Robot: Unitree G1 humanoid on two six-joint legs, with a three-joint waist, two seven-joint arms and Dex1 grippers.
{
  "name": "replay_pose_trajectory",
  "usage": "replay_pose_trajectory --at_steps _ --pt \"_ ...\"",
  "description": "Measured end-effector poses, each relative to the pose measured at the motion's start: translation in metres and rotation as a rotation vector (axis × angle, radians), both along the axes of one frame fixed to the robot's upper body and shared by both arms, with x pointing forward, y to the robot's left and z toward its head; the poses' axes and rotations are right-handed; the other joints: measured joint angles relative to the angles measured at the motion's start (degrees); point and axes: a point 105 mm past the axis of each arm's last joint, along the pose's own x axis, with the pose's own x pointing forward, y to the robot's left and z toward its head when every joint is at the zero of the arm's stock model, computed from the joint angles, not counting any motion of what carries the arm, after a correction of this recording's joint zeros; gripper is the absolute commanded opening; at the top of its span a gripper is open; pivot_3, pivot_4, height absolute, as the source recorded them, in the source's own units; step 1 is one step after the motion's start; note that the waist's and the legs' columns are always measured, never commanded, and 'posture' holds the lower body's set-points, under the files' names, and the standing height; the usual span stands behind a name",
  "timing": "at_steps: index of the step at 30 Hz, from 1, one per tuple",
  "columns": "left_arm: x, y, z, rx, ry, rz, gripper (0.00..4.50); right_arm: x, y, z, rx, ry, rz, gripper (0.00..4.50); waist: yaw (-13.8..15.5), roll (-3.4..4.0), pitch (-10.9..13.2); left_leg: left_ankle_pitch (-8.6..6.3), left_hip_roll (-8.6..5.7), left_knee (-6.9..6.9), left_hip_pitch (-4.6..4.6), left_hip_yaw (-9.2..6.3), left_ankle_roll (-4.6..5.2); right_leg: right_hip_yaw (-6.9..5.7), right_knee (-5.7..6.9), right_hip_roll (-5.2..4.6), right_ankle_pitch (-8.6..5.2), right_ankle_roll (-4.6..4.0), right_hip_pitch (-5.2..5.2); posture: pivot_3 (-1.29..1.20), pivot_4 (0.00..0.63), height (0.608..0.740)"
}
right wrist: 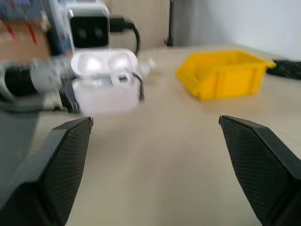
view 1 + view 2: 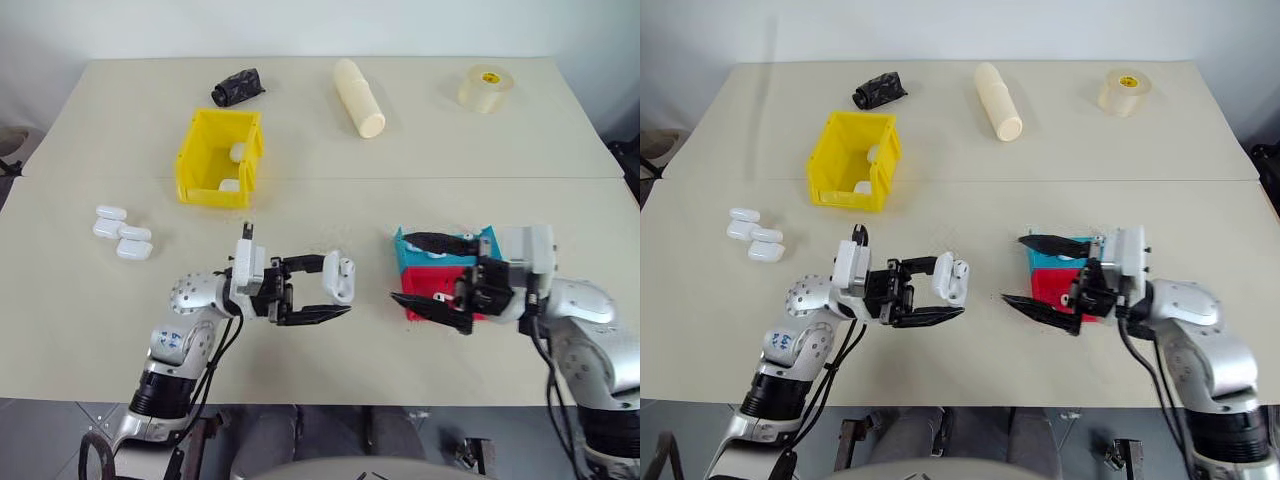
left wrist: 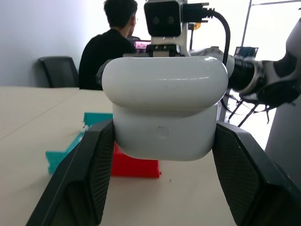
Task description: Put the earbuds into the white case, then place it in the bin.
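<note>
My left gripper (image 2: pixel 338 290) is shut on the white case (image 3: pixel 164 108), held above the table in front of me. In the right wrist view the case (image 1: pixel 106 80) has its lid up, and one small white earbud (image 1: pixel 121 77) sits at its mouth, blurred. To the right of the case my right gripper (image 2: pixel 1012 269) is open, fingers spread wide with nothing between them, pointing at the case with a gap between. The yellow bin (image 2: pixel 200 190) stands further back on the left with two white cases inside.
A blue tray (image 2: pixel 485 240) and a red tray (image 2: pixel 440 283) lie under my right gripper. Several spare white cases (image 2: pixel 120 232) sit at the left. At the back are a black object (image 2: pixel 237 87), a cream roll (image 2: pixel 358 97) and a tape roll (image 2: pixel 486 88). A person (image 3: pixel 113 42) sits beyond the table.
</note>
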Motion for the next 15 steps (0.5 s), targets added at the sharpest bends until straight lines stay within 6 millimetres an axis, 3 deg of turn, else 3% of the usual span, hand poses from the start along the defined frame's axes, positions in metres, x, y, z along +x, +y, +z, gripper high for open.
replay_pose_trajectory --at_steps 9,12,15 --pt "0.0 0.005 -0.009 0.018 -0.02 0.066 2.77 0.008 -0.104 -0.023 -0.266 0.036 -0.266 4.48 0.0 0.0 0.0 0.0 0.03 0.0 0.02 0.06 0.01 0.0 -0.01 0.0 0.0 0.0 0.02 0.0 0.15 0.74" --pt "0.0 0.002 -0.008 0.003 -0.024 0.076 2.77 0.012 -0.116 -0.025 -0.296 0.034 -0.298 4.48 -0.32 0.0 0.0 0.0 0.07 -0.01 0.06 0.13 0.0 0.02 0.0 0.03 0.0 0.01 0.01 0.0 0.15 0.74" --pt "0.001 0.0 -0.008 0.002 -0.027 0.084 2.77 0.023 -0.111 -0.019 -0.316 0.03 -0.287 4.48 -0.73 0.05 0.0 0.01 0.1 0.0 0.07 0.15 -0.01 0.04 0.03 0.03 0.0 0.01 -0.01 0.0 0.15 0.74"
